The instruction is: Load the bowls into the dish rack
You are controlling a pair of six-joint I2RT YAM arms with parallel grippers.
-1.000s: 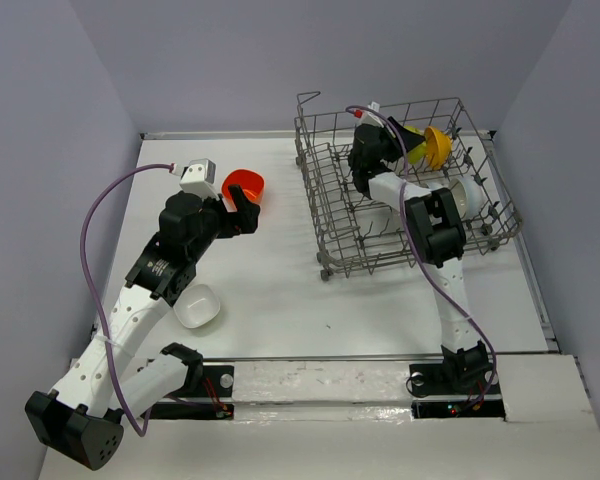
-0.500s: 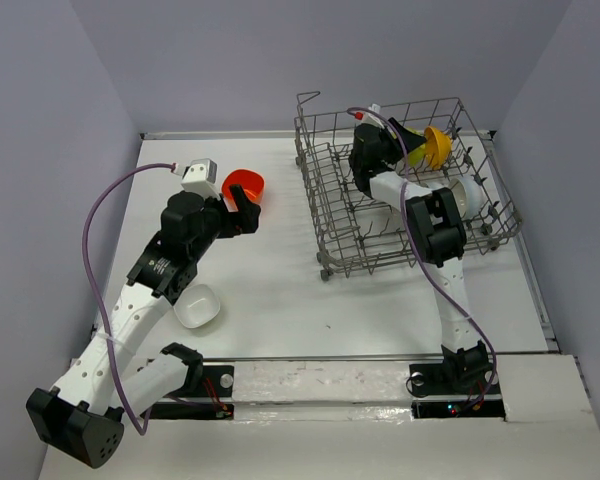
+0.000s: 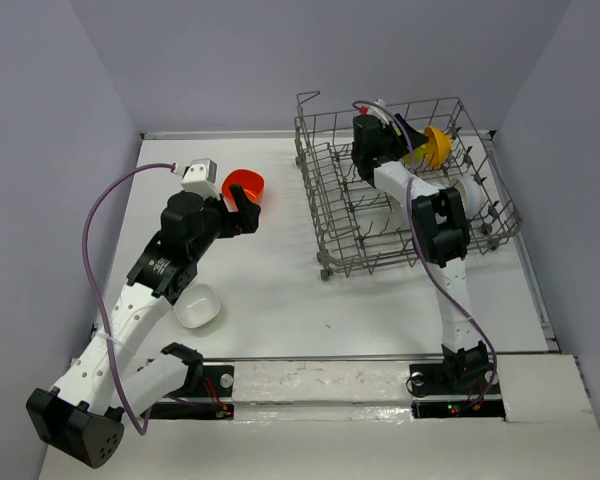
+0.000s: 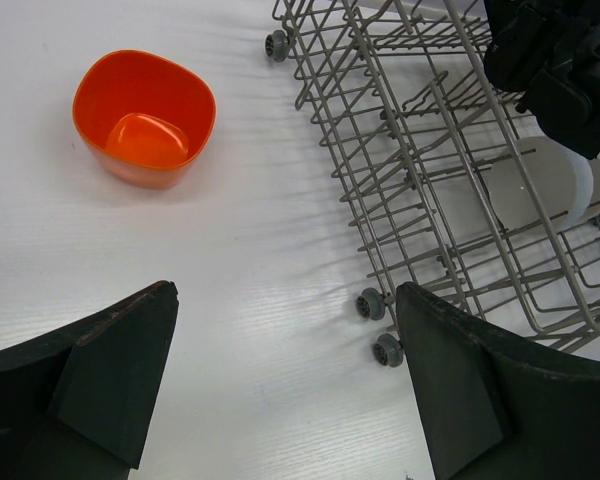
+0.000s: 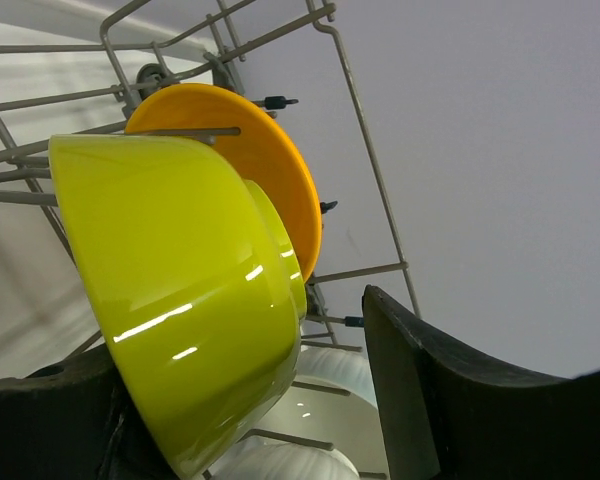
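1. Top external: the dish rack (image 3: 320, 210) sits at 2 o'clock on the table (image 3: 280, 280). My right arm reaches into its far side.
2. Right wrist view: the lime green bowl (image 5: 180, 290) stands on edge among the prongs. The orange-yellow bowl (image 5: 270, 170) is just behind it, also on edge. Two white bowls lie lower down at 6 o'clock.
3. Right end effector (image 5: 210, 345): the jaws are partly apart and straddle the lime green bowl. There is a clear gap between the 3 o'clock finger (image 5: 450, 400) and the bowl wall, and the other finger is mostly hidden behind the bowl. I judge there is no grip and the rack carries the bowl.
4. Left end effector (image 4: 285, 390): the jaws are spread to full width and hold nothing, hovering over bare table.
5. The red-orange bowl (image 4: 145, 118) sits upright on the table at 11 o'clock in the left wrist view, well apart from the dish rack.
6. Another white bowl (image 3: 197, 306) sits on the table at 8 o'clock in the top view, just beside my left forearm.
7. Tally, as far as I can see: four bowls are in the rack and two are out on the table. I judge the task a little past halfway. The red-orange bowl looks like the nearer pick for my left side.
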